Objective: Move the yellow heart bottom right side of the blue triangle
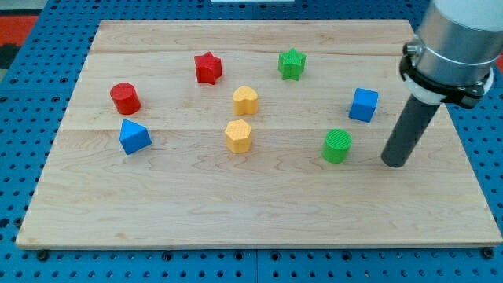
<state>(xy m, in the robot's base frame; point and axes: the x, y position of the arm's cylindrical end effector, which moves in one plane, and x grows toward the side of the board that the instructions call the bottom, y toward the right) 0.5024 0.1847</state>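
The blue triangle (134,137) lies at the view's left side of the wooden board (251,212). The yellow heart (245,100) lies near the middle, up and to the right of the triangle. A yellow hexagon (238,135) lies just below the heart. My tip (394,163) rests on the board at the view's right, far from both the heart and the triangle, just right of a green cylinder (337,145).
A red cylinder (125,97) lies just above the blue triangle. A red star (208,67) and a green star (291,64) lie near the view's top. A blue cube (363,104) lies up and left of my tip.
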